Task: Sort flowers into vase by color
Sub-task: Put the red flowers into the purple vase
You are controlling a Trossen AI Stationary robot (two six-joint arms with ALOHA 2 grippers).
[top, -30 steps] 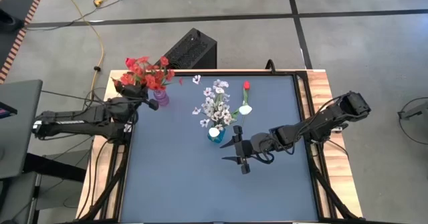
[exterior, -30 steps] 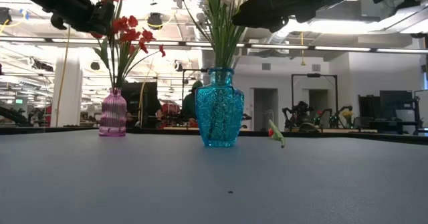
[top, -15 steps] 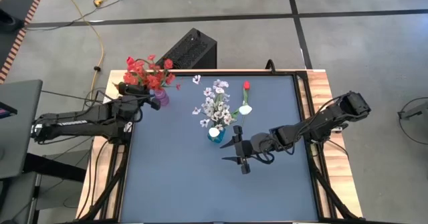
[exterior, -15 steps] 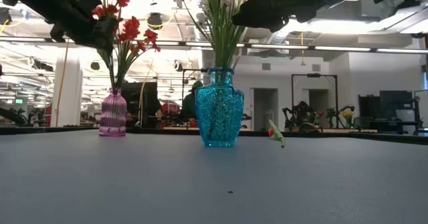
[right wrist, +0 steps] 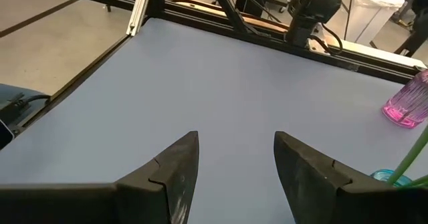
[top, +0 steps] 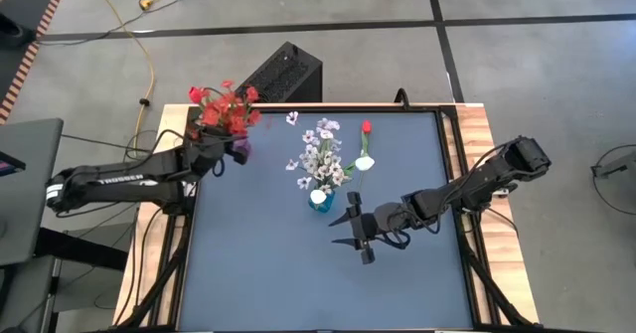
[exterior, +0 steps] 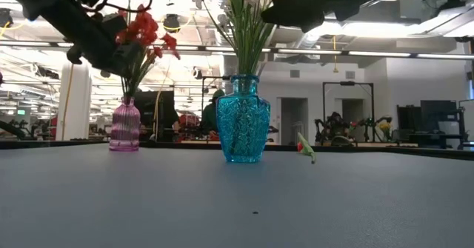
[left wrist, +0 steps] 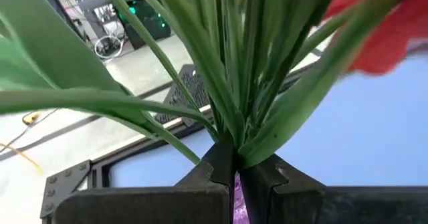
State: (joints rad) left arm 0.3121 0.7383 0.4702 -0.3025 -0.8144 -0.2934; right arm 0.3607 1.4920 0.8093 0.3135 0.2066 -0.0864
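Note:
My left gripper (top: 219, 144) is shut on a bunch of red flowers (top: 225, 108) right above the pink ribbed vase (exterior: 124, 124) at the table's far left corner. In the low view the green stems run down to the vase's mouth. The blue vase (exterior: 243, 118) at mid-table holds white flowers (top: 318, 156). A single red flower (top: 366, 127) lies on the mat to the right of the blue vase. A small white bloom (top: 292, 117) sticks out on a stem from the blue vase. My right gripper (top: 340, 224) hovers open just near and right of the blue vase. My left gripper pinches the bundled green stems (left wrist: 231, 134) between its two fingers, just above the pink vase's mouth (left wrist: 236, 207). The fingers come about level from the table's left, across the stems. The bunch stands nearly upright, blooms above the fingers and lower stem ends at the vase's mouth.
The dark mat (top: 278, 273) is bare over its near half. Wooden table edges (top: 475, 134) frame it on the left and right. A black box (top: 283, 73) stands beyond the far edge. The right arm (top: 477, 184) reaches in from the right edge.
My left gripper, still shut on the red bunch, has moved toward the table's right and down toward the pink vase. The bunch has gone from leaning left to standing more upright and gathered over the vase.

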